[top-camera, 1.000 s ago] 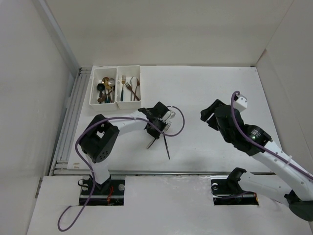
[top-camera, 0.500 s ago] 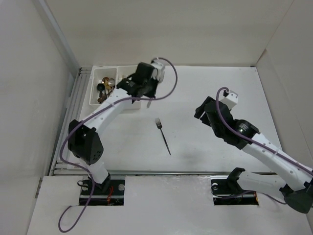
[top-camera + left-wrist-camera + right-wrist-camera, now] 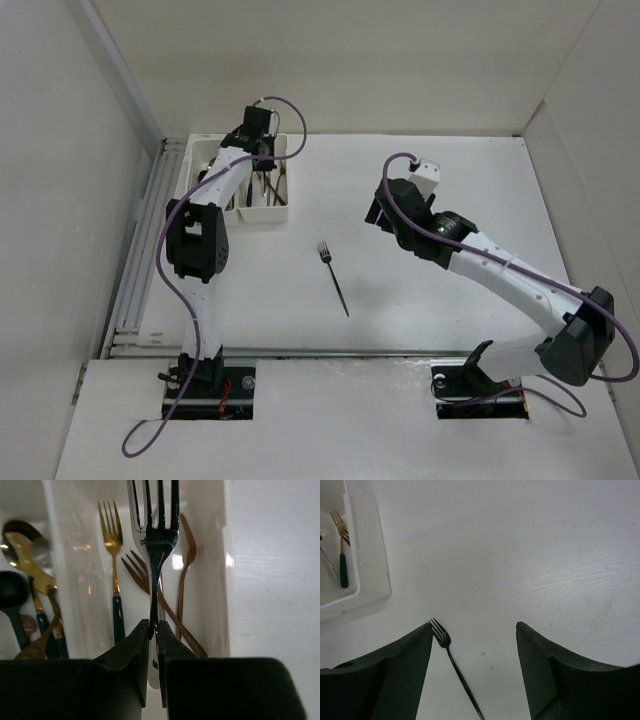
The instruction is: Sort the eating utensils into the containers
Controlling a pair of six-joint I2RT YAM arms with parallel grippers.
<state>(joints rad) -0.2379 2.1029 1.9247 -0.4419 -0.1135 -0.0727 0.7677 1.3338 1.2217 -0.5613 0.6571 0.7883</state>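
White tabletop (image 3: 450,170) lies bare around a lone black fork (image 3: 333,277) at its centre. Far left, the left gripper (image 3: 152,630) pinches a dark fork (image 3: 160,535) over the right bin of the containers (image 3: 262,214). The right gripper (image 3: 474,628) gapes, empty. From above, the left arm hides much of the bins.

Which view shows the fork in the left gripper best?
Left wrist: the held fork fills the frame, pinched by its handle in the left gripper, tines over the right bin. In top external it is lost under the left arm. Right wrist shows only the loose fork on the table and a corner of the bins with cutlery in it.
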